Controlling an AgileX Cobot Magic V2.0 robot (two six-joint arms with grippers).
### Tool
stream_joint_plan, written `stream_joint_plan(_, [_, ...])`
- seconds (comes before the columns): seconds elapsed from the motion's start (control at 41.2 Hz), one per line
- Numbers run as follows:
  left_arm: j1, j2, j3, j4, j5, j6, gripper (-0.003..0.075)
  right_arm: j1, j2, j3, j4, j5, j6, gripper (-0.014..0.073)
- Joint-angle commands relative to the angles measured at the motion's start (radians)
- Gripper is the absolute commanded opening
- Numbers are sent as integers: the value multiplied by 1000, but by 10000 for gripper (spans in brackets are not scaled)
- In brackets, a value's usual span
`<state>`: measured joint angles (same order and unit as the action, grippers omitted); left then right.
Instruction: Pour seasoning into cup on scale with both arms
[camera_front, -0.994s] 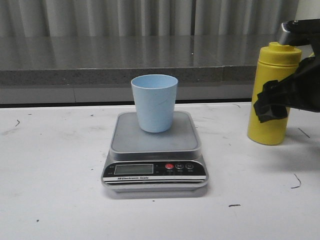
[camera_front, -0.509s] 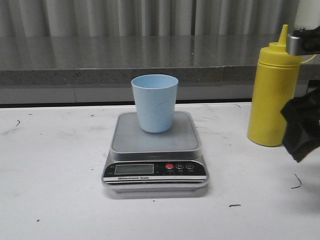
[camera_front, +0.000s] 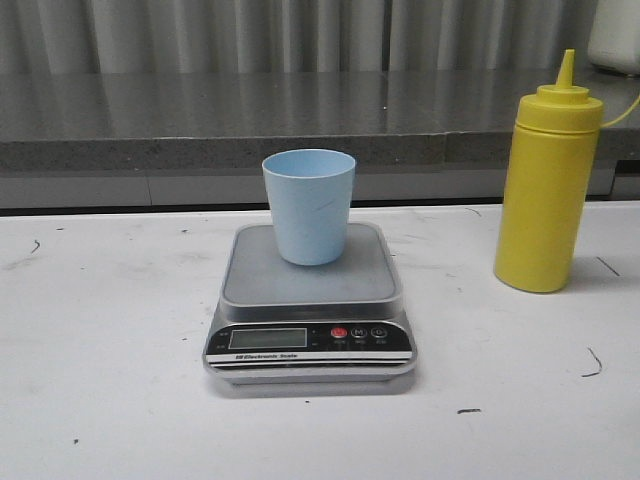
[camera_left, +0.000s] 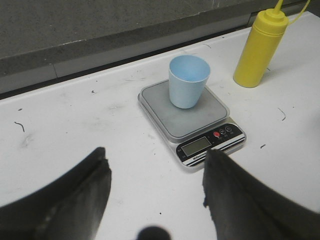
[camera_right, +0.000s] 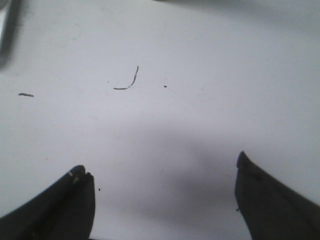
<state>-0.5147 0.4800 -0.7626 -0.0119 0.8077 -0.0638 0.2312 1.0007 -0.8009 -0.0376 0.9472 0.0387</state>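
The pale blue cup (camera_front: 309, 205) stands upright on the grey platform of the scale (camera_front: 310, 278), also in the left wrist view: cup (camera_left: 188, 81), scale (camera_left: 192, 116). The yellow seasoning bottle (camera_front: 548, 180) stands upright on the table to the right of the scale, nozzle up; it also shows in the left wrist view (camera_left: 260, 45). My left gripper (camera_left: 155, 160) is open and empty, above bare table in front of the scale. My right gripper (camera_right: 162, 172) is open and empty over bare white table. Neither gripper shows in the front view.
A grey stone ledge (camera_front: 250, 120) runs along the back of the white table (camera_front: 110, 330). A curved black mark (camera_right: 127, 80) lies on the table beyond the right gripper. The scale's display (camera_front: 267, 338) is blank.
My right gripper, which was at the seasoning bottle a second ago, has let go and drawn back out of the front view to the right. The bottle stays standing.
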Motion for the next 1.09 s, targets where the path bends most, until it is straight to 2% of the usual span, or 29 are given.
stream_joint_plan(0.0, [0,4,-23,-2,-77,-5,407,3,-117,-35,38,-4,-45,592])
stream_joint_plan(0.218, [0,4,-23,-2,-77,-5,407,3,-329,-32,117,-4,-78,592])
stream_joint_plan(0.509, [0,4,-23,-2,-77,-5,407,3,-556,-21,118,-5,-78,592])
stream_joint_plan(1.067, [0,4,-23,-2,-81,-5,407,3,-602,-21,116,-7,-78,592])
